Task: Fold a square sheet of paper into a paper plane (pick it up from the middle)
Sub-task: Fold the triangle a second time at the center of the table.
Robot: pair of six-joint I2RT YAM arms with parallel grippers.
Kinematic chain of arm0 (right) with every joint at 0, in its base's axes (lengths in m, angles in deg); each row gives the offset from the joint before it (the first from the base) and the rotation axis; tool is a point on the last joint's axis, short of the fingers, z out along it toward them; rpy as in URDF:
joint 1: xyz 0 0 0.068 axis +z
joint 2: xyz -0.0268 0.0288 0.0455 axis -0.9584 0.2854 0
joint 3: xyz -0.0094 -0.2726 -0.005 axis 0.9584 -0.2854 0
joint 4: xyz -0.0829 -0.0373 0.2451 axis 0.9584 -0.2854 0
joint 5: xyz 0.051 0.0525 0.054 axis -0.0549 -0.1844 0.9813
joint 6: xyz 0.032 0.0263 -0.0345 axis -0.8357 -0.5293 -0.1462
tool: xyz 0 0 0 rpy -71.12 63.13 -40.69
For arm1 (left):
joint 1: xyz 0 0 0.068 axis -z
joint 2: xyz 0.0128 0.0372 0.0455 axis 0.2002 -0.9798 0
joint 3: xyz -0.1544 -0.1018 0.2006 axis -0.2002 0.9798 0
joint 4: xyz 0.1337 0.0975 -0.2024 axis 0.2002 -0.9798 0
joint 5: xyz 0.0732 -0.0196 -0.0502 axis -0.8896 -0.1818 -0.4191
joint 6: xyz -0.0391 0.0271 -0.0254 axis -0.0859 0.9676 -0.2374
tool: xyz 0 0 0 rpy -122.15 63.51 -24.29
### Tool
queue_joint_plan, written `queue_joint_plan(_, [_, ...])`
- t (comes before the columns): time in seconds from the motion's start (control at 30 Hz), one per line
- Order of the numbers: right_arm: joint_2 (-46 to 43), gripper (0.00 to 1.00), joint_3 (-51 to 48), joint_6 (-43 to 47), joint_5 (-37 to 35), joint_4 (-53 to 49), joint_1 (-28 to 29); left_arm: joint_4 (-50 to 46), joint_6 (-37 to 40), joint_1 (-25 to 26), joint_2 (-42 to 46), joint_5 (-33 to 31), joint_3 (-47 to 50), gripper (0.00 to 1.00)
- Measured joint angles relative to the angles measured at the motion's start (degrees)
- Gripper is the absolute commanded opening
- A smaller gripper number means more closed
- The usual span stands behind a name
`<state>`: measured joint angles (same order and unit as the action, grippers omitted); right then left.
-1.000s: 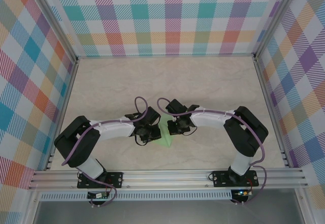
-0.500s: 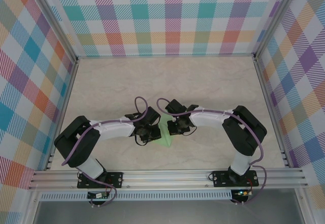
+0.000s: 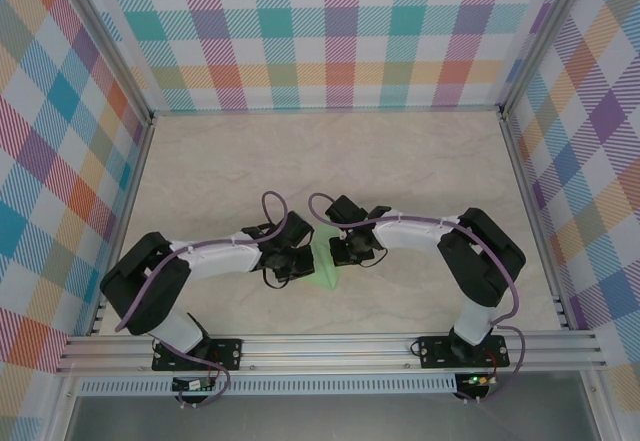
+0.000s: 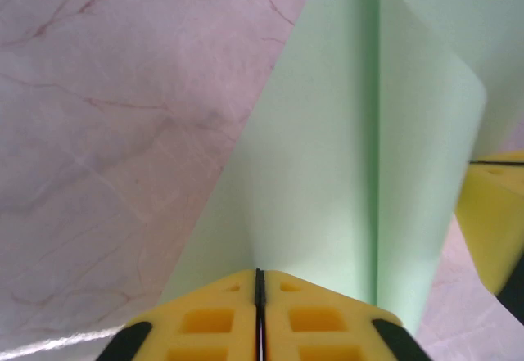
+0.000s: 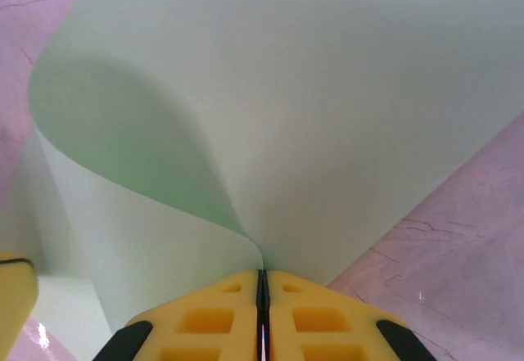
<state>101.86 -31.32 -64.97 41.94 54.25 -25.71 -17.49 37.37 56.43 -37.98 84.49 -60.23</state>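
Two grippers now pinch the sheet of paper, which lies near the front middle of the counter; the left gripper is still squeezing shut, its jaws meeting on the paper's near edge; the right gripper is clamped tight on the opposite edge, where the paper curls up into a soft loop; I judge both sides are nearly secured, so a fold can be drawn over or pressed flat; how many layers each gripper holds is hidden between the jaws; the straight line down the paper in the left wrist view may be a crease or a layer's edge; overhead, the grippers cover most of the paper.
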Motion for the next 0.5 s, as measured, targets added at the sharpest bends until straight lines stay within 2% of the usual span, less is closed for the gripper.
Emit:
queue_joint_plan(0.2, [0.02,0.1,0.02,0.0,0.0,0.02,0.0,11.28,-2.69,-4.61,7.63,5.2,6.8,0.0])
queue_joint_plan(0.3, [0.02,0.1,0.02,0.0,0.0,0.02,0.0,16.98,-4.31,-6.36,7.21,8.41,8.79,0.0])
queue_joint_plan(0.5, [0.13,0.1,0.11,-0.02,0.02,-0.02,0.0,26.86,-6.23,-6.73,3.28,13.75,8.94,0.0])
